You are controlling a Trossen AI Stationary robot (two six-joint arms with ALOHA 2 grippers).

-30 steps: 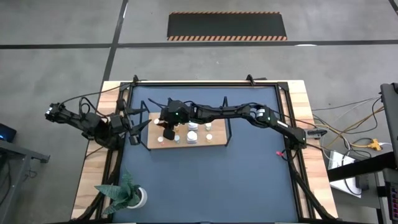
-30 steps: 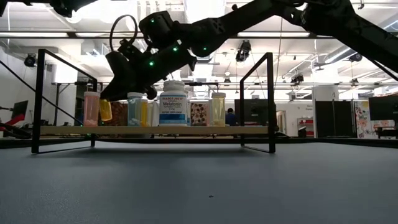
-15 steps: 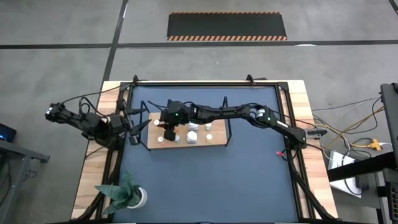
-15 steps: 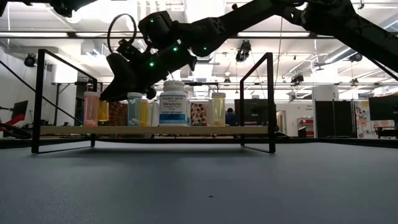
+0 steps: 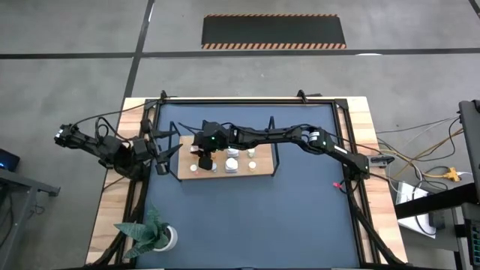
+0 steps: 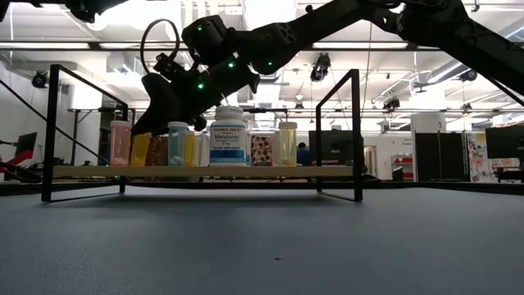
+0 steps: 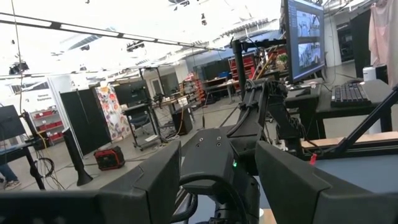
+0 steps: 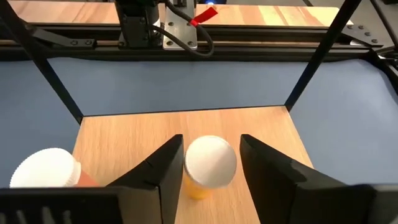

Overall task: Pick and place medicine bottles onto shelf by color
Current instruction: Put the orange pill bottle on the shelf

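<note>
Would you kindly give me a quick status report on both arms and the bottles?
Right pincer over the shelf, fingers astride the orange bottle, which stands on the board. Left pincer parked at the shelf's left end. Other bottles close by.

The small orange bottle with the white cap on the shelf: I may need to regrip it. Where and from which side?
Grip the small orange bottle across its round white cap at a slant from the upper right: it stands upright, as the right gripper straddles it now, fingers apart.
</note>
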